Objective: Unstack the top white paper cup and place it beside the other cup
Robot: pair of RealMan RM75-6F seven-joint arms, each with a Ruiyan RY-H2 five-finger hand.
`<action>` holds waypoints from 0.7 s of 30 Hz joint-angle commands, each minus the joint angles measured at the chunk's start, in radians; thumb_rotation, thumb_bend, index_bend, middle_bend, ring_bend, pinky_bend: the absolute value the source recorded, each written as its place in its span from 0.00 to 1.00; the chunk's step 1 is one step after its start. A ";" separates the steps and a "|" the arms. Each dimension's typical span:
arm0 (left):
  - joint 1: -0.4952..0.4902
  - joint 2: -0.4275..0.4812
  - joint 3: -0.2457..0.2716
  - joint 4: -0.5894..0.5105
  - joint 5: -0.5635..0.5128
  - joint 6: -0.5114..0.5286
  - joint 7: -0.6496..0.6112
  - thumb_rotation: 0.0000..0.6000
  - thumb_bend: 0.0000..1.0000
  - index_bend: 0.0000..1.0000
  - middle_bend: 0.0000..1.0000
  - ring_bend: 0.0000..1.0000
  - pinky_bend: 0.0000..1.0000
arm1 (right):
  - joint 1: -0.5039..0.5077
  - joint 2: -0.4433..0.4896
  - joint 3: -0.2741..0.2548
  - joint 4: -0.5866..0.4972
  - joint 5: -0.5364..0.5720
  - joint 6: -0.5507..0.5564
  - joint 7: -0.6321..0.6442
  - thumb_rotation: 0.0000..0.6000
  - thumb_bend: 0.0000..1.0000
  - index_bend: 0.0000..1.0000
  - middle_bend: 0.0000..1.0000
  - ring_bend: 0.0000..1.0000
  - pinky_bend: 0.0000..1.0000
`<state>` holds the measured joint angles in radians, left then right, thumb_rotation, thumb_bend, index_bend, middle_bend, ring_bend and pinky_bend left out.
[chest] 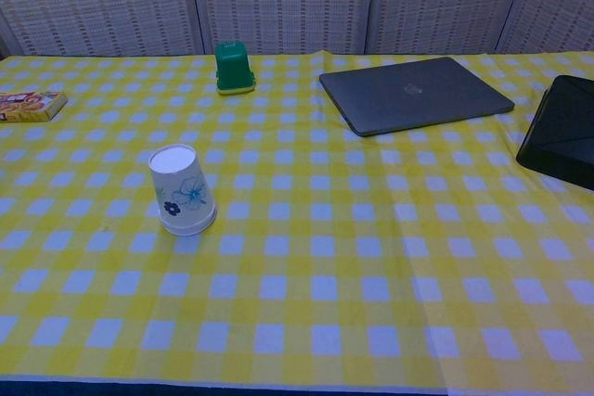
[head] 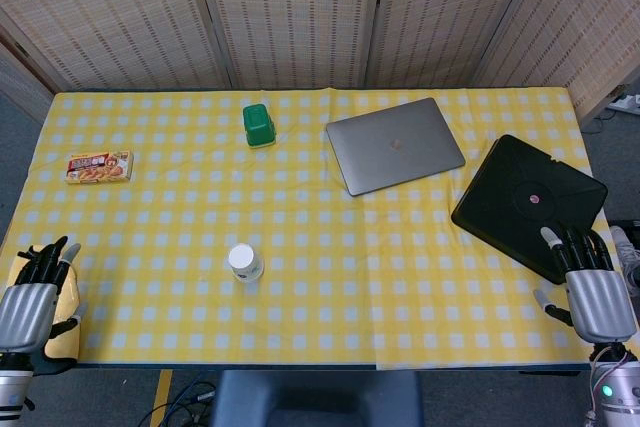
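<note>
You are looking at the paper cup stack [chest: 184, 189] standing upside down on the bench [head: 400, 277], on the yellow checked cloth, well in front of the green container [head: 259, 125] and to the left of the closed laptop [head: 394, 144]. Your left robot hand [head: 30, 297] is idling well to the left of the stack at the bench's near corner, resting against something yellow there, fingers straight and apart, holding nothing; your right robot hand [head: 592, 282] is waiting much farther off, well beyond the laptop's right side near the black tray [head: 530, 202], likewise apart and empty. The cups are probably very light and thin-walled (easy to crush and apt to slide on the cloth), and where one cup ends and the next begins is too faint to tell here. You are likely wanting a gentle pinch on the upper wall near the closed base, lifting straight up while the other robot hand is steadying the wide rim below.
</note>
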<state>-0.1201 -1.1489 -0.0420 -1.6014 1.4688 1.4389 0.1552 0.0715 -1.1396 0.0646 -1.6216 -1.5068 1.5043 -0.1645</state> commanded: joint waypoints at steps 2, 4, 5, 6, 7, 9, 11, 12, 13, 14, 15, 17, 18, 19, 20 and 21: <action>-0.001 0.001 0.001 -0.001 0.000 -0.002 0.002 1.00 0.32 0.04 0.00 0.00 0.18 | -0.003 0.000 -0.001 -0.001 -0.003 0.006 0.001 1.00 0.22 0.06 0.00 0.00 0.00; -0.001 0.002 0.002 -0.003 0.001 -0.002 0.001 1.00 0.32 0.04 0.00 0.00 0.18 | -0.003 0.000 -0.002 0.001 -0.003 0.004 0.000 1.00 0.22 0.06 0.00 0.00 0.00; -0.002 0.002 0.002 -0.003 0.002 -0.003 0.001 1.00 0.32 0.04 0.00 0.00 0.18 | -0.003 0.000 -0.002 0.002 -0.002 0.002 -0.002 1.00 0.22 0.06 0.00 0.00 0.00; -0.005 0.003 0.002 -0.004 0.002 -0.007 -0.003 1.00 0.32 0.04 0.00 0.00 0.18 | -0.002 0.000 -0.001 0.002 0.001 -0.001 -0.003 1.00 0.22 0.06 0.00 0.00 0.00; -0.008 0.004 0.001 -0.006 0.001 -0.013 -0.009 1.00 0.32 0.04 0.00 0.00 0.18 | -0.001 -0.001 0.000 0.002 0.004 -0.003 -0.002 1.00 0.22 0.06 0.00 0.00 0.00; -0.019 0.009 0.000 -0.007 0.004 -0.029 -0.029 1.00 0.32 0.04 0.00 0.00 0.18 | 0.000 -0.001 0.004 0.001 0.012 -0.005 -0.002 1.00 0.22 0.06 0.00 0.00 0.00; -0.036 0.015 -0.004 -0.005 0.006 -0.051 -0.029 1.00 0.32 0.04 0.00 0.00 0.18 | -0.001 -0.002 0.010 0.000 0.019 -0.003 -0.003 1.00 0.22 0.06 0.00 0.00 0.00; -0.046 0.021 -0.008 -0.007 0.007 -0.063 -0.025 1.00 0.32 0.04 0.00 0.00 0.18 | -0.002 -0.005 0.015 0.001 0.024 0.005 -0.009 1.00 0.22 0.06 0.00 0.00 0.00; -0.057 0.026 -0.013 -0.010 0.009 -0.072 -0.024 1.00 0.32 0.04 0.00 0.00 0.18 | -0.005 -0.011 0.022 0.005 0.029 0.016 -0.022 1.00 0.22 0.06 0.00 0.00 0.00; -0.072 0.034 -0.023 -0.015 0.009 -0.084 -0.018 1.00 0.32 0.04 0.00 0.00 0.18 | -0.008 -0.021 0.031 0.010 0.036 0.032 -0.043 1.00 0.22 0.06 0.00 0.00 0.00; -0.085 0.043 -0.031 -0.022 0.008 -0.095 -0.010 1.00 0.32 0.04 0.00 0.00 0.18 | -0.010 -0.027 0.035 0.011 0.039 0.041 -0.053 1.00 0.22 0.06 0.00 0.00 0.00; -0.111 0.065 -0.045 -0.049 0.000 -0.124 0.005 1.00 0.32 0.04 0.00 0.00 0.18 | -0.011 -0.030 0.037 0.009 0.039 0.046 -0.052 1.00 0.22 0.06 0.00 0.00 0.00; -0.133 0.084 -0.054 -0.074 -0.005 -0.152 0.016 1.00 0.32 0.04 0.00 0.00 0.18 | -0.011 -0.026 0.035 0.007 0.038 0.041 -0.043 1.00 0.22 0.06 0.00 0.00 0.00; -0.151 0.099 -0.061 -0.093 -0.008 -0.174 0.019 1.00 0.32 0.04 0.00 0.00 0.18 | -0.010 -0.023 0.034 0.005 0.037 0.038 -0.037 1.00 0.22 0.06 0.00 0.00 0.00; -0.176 0.119 -0.072 -0.118 -0.013 -0.208 0.019 1.00 0.32 0.05 0.00 0.00 0.18 | -0.009 -0.020 0.034 0.005 0.035 0.037 -0.035 1.00 0.22 0.06 0.00 0.00 0.00; -0.196 0.134 -0.080 -0.136 -0.020 -0.236 0.019 1.00 0.32 0.06 0.00 0.00 0.18 | -0.009 -0.020 0.034 0.005 0.033 0.038 -0.036 1.00 0.22 0.06 0.00 0.00 0.00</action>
<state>-0.2677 -1.0559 -0.0974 -1.6894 1.4631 1.2623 0.1637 0.0622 -1.1627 0.0989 -1.6156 -1.4715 1.5446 -0.2014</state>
